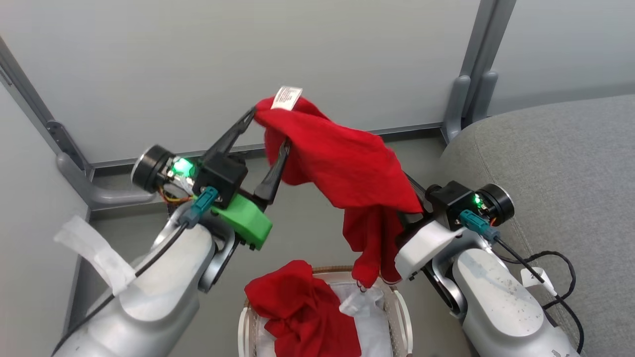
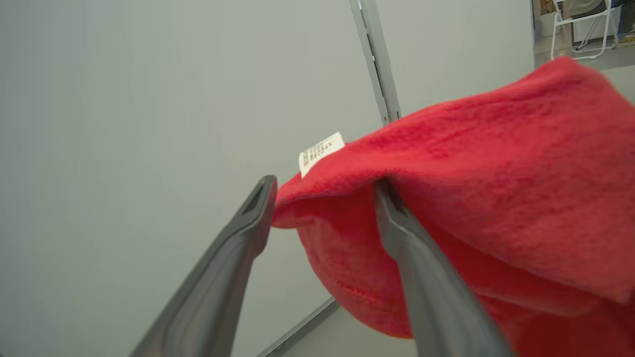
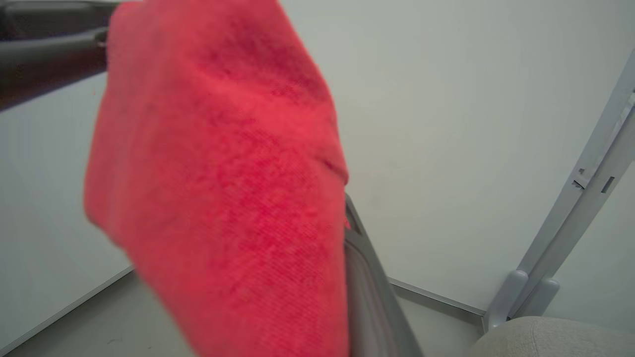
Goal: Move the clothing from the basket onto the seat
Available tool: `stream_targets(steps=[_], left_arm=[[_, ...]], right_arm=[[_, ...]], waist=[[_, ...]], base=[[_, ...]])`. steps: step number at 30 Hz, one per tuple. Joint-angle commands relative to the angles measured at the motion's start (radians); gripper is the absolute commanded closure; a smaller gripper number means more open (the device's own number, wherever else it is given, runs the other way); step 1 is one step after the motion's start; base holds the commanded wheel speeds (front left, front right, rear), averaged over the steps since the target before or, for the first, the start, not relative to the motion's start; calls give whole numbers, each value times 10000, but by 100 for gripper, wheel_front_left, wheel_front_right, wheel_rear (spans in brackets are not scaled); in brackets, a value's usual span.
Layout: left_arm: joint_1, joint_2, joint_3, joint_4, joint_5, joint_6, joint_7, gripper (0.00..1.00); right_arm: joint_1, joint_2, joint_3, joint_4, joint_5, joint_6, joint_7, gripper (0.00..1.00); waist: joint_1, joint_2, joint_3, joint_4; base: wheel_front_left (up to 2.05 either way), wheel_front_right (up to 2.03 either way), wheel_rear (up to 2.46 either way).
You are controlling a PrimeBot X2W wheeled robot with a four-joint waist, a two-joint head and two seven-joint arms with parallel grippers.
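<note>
**Plain red garment** (image 1: pixel 342 163) – held up in the air between the two arms, above the basket and not on the seat. Its white tag (image 1: pixel 287 97) stands up at the top corner. A long fold hangs down to the basket's far rim.

**Left gripper** (image 1: pixel 270 128) – fingers spread wide. The garment's tagged corner is draped over one fingertip (hooked, not squeezed), and the other finger touches the cloth too.

**Right gripper** (image 3: pixel 340 210) – closed in on the garment's other end and pinching it. The right wrist view shows one finger hard against the cloth, with its mate buried under the fabric.

**Second red garment** (image 1: pixel 302 307) – crumpled inside the basket, spilling over its left rim.

**Basket** (image 1: pixel 404 317) – on the floor (image 1: pixel 307 233) between the two forearms, white liner showing.

**Seat** (image 1: pixel 560 173) – grey cushion to the robot's right, with nothing red on it. The right forearm stands between it and the basket.

**Surroundings** – pale wall panels (image 1: pixel 198 64) and a grey post (image 1: pixel 471 74) behind. A black cable (image 1: pixel 560 277) loops over the cushion's edge.
</note>
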Motion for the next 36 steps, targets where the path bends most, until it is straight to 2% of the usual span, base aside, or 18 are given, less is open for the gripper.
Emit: stream_targets(steps=[1, 7, 14, 25, 30, 36], left_arm=[[394, -84, 134, 87, -122, 87, -62, 0], [1856, -418, 978, -91, -223, 196, -87, 0], [3389, -949, 1898, -107, 209, -197, -87, 0], [4487, -1726, 3169, -54, 1016, -749, -89, 0], [4689, -1954, 3606, -188, 1407, -957, -88, 0], [4583, -2105, 3996, -331, 1837, -1146, -88, 0]], right_arm=[[98, -34, -73, -68, 31, -10, -21, 100], [115, -34, -384, -149, -106, -10, -21, 100], [150, -34, -772, -148, -424, -10, -21, 100], [150, -35, -1175, -86, -622, -10, -21, 100], [-108, -34, -1422, -144, -779, -10, -21, 100], [-515, -38, -1667, -243, -1192, -12, -21, 100]], waist=[[0, 0, 42, -51], [0, 0, 137, -135], [0, 0, 195, -195], [0, 0, 284, -385], [0, 0, 496, -853], [0, 0, 1062, -2000]], base=[[0, 0, 0], [0, 0, 0], [0, 0, 0], [0, 0, 0], [0, 0, 0], [0, 0, 0]])
